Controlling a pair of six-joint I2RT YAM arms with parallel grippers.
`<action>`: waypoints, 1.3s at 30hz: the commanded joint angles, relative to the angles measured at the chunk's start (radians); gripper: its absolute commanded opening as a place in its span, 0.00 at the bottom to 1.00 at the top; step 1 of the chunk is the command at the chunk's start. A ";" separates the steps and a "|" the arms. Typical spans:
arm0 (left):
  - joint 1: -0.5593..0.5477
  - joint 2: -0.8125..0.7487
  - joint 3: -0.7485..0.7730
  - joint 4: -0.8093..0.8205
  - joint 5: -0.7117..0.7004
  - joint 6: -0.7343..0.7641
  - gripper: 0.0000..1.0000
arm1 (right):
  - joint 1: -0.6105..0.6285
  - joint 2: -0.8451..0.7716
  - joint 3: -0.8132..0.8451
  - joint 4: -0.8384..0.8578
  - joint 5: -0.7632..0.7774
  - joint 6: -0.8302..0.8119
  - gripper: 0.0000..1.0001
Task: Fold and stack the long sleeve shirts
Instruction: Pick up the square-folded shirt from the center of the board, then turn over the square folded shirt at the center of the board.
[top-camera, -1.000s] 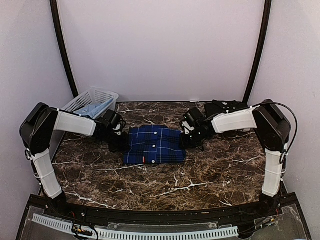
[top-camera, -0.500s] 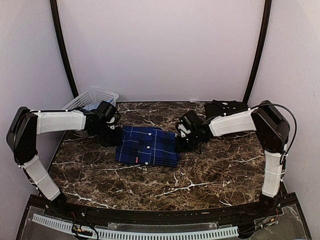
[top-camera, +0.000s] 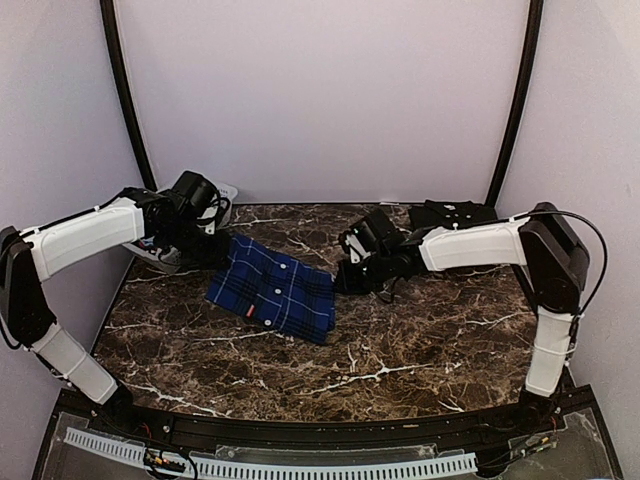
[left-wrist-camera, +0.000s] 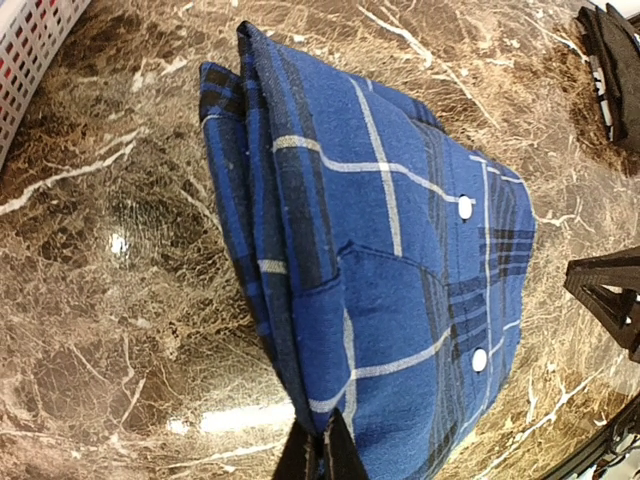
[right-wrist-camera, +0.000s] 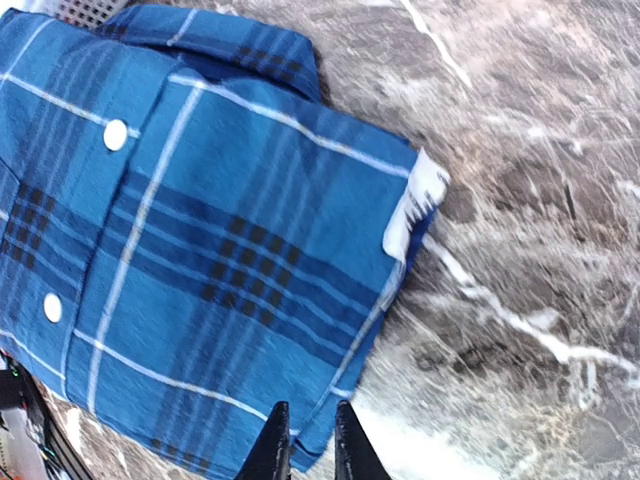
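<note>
**Both grippers pinch the folded plaid shirt**

The left gripper (left-wrist-camera: 320, 432) has its fingers (left-wrist-camera: 300, 462) pressed together on one edge of the plaid shirt (left-wrist-camera: 390, 250), pinching the stacked layers of cloth. The right gripper (right-wrist-camera: 310, 408) has its fingers (right-wrist-camera: 276, 445) drawn close with only a narrow gap, and the shirt's opposite edge is caught in that gap near a corner.

Between the two grips, the shirt is folded into a compact rectangle with its button strip facing up. Two white buttons show in each wrist view. A small white tag (right-wrist-camera: 415, 195) sticks out at one corner on the right gripper's side.

From above, the shirt lies at an angle on the table (top-camera: 420, 340), left of the middle. Its far corner points toward the left gripper and its near corner toward the front edge.

The basket (left-wrist-camera: 28, 40) sits at the table's far left corner, just behind the left arm. The black shirt (top-camera: 450, 213) lies folded at the far right of the table, beyond the right arm and well apart from the plaid one.
</note>
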 joint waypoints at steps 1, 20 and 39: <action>0.005 -0.034 0.064 -0.056 0.009 0.064 0.00 | 0.006 0.073 0.062 0.050 0.000 0.027 0.12; 0.005 0.025 0.354 -0.101 0.133 0.185 0.00 | 0.094 0.394 0.294 0.179 -0.078 0.163 0.03; -0.088 0.097 0.271 0.200 0.373 -0.027 0.00 | 0.063 0.804 0.769 0.671 -0.424 0.491 0.16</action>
